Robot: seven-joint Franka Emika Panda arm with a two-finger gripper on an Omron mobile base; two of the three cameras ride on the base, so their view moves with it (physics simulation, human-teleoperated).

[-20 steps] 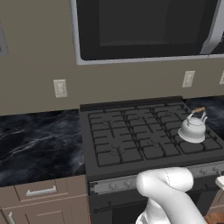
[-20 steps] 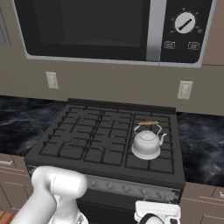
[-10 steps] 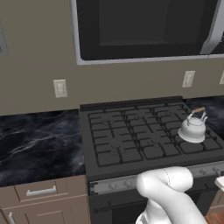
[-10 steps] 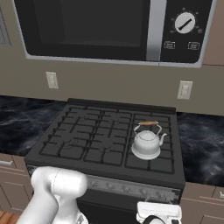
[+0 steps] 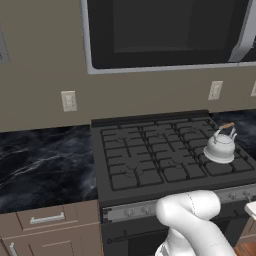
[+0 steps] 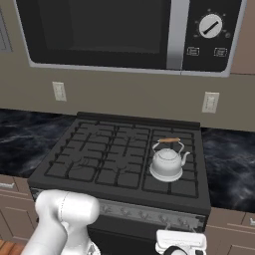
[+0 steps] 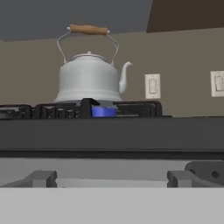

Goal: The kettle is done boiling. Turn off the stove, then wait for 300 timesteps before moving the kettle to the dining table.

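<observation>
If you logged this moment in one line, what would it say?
kettle: on stove, right front burner | flame: blue, lit | gripper: open, low before stove front

We're looking at a smooth glossy white arm (image 5: 192, 220), chunky and rounded like a bent tube, with no cables or markings we can make out. Its end has a boxy white hand block (image 6: 180, 240) with a dark round bit underneath. The pincer (image 7: 113, 178) has two small dark grey blocky tips.

Arm (image 5: 192, 220) bent low; claw (image 7: 111, 179) level, fingertips (image 7: 41, 178) spread apart, holding nothing.
</observation>
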